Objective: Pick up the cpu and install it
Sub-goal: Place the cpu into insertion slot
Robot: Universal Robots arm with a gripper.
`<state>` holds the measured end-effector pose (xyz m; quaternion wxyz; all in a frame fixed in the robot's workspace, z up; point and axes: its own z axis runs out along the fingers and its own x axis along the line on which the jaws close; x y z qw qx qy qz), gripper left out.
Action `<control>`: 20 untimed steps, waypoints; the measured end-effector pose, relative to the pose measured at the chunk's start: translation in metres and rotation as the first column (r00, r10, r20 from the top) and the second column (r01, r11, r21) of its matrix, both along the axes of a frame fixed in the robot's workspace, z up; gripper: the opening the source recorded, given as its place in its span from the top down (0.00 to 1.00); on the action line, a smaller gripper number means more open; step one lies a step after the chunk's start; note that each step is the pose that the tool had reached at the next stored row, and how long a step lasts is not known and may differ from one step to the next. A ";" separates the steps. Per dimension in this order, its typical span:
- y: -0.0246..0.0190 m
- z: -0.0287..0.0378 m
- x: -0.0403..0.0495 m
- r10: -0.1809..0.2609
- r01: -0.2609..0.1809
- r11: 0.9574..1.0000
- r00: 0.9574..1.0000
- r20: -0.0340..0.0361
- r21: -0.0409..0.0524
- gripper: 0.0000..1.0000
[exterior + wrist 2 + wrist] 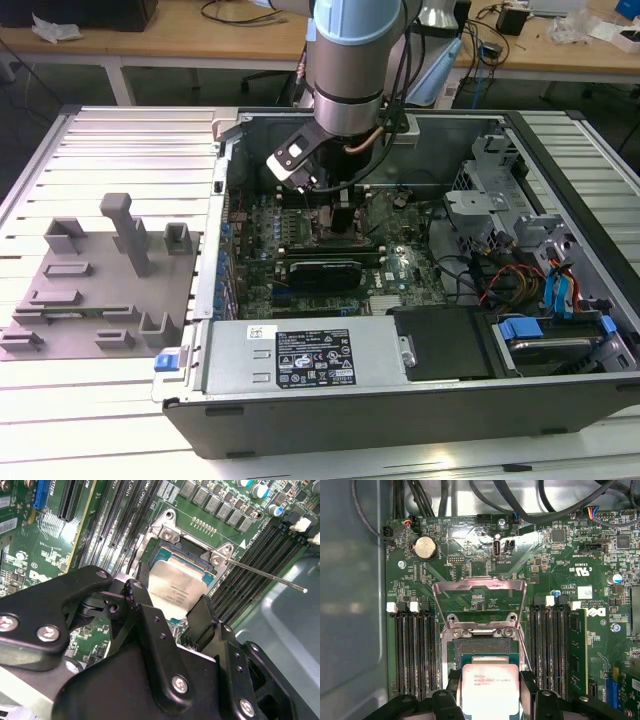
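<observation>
At the exterior view's left, a flat grey plastic plate with upright blocks [105,290] lies on the pale ribbed metal table [130,150], well apart from the work. In the middle of the frame sits the big dark open computer case [400,410]. A silver metal box with stickers [300,355] runs along its lower edge. A long black card [322,271] stands on the green circuit board [400,270] just above the box. The grey and blue robot arm [345,70] comes down from the top middle of the frame into the case. Its black gripper [343,218] hangs close over the board. In the first wrist view, its two black fingers [527,687] pinch the cpu [490,690], a small flat square chip with a pale silver top, by two sides. The chip is right over the open square socket [482,647], beside the lifted shiny metal lid frame [480,586]. I cannot tell if the chip touches the socket. In the second wrist view, a thin metal rod [265,576] sticks out from the socket corner. At the exterior view's right, inside the case, are a grey metal cage [490,200], coloured wires [510,280] and blue plastic clips [520,327].
</observation>
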<state>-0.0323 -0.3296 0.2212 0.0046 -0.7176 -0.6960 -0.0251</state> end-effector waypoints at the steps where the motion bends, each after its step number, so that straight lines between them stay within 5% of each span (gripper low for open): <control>1: 0.0001 -0.0007 0.0000 0.000 0.000 1.000 1.000 0.000 0.000 0.45; 20: 0.0024 -0.0127 0.0042 0.027 -0.027 1.000 1.000 -0.002 0.000 0.45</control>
